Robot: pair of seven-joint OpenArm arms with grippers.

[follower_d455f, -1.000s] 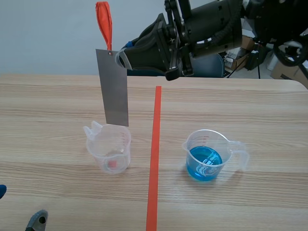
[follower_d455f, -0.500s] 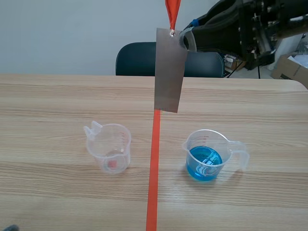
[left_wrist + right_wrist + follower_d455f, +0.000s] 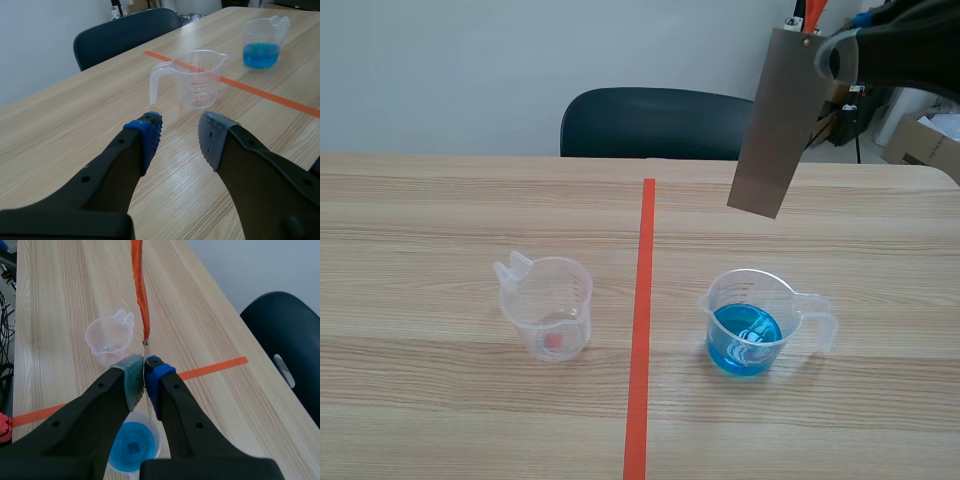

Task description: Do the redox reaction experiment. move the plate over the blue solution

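While right gripper (image 3: 145, 371) stays out high, pads clamped on plate (image 3: 775, 125) top, plate hangs tilted, right of tape line (image 3: 642, 300), just far of blue beaker (image 3: 745, 322). Left gripper (image 3: 180, 134): fingers apart, facing clear beaker (image 3: 200, 80). Step: carry-over, likely almost done. Next: centre plate above blue liquid, steady tilt.

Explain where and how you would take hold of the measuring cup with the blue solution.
Probably by its handle, coming in level from the right arm's side, where the handle juts out. The measuring cup stands upright and open with blue solution inside, so a sideways pinch there should keep it level and clear of the liquid.
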